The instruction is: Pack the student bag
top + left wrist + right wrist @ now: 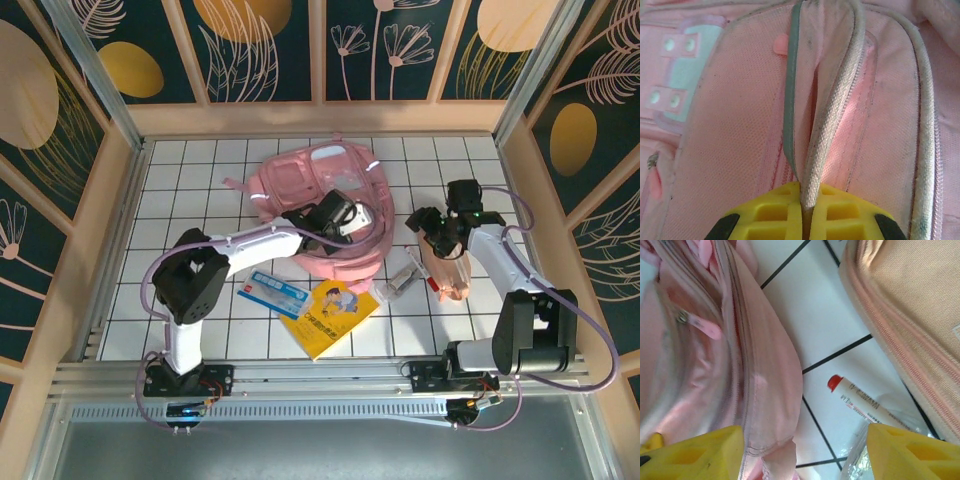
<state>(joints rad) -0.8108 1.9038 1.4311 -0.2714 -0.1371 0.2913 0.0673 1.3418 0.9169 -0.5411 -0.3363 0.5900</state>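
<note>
The student bag [300,185] is a soft pink backpack lying flat at the back middle of the tiled table. My left gripper [348,216] rests on the bag's right side. In the left wrist view it [805,194] is shut on the whitish zipper edge [827,135] of an open seam in the bag [730,125]. My right gripper [428,228] hovers just right of the bag. In the right wrist view it [805,452] is open, its yellow fingers [695,455] wide apart, with the bag's pink edge [765,365] by the left finger.
A peach zipped pouch [450,265] lies under the right arm, also top right in the right wrist view [920,315]. A white marker with a red cap [860,400] lies on a clear packet [400,280]. A yellow book [330,315] and a blue booklet [275,292] lie near the front.
</note>
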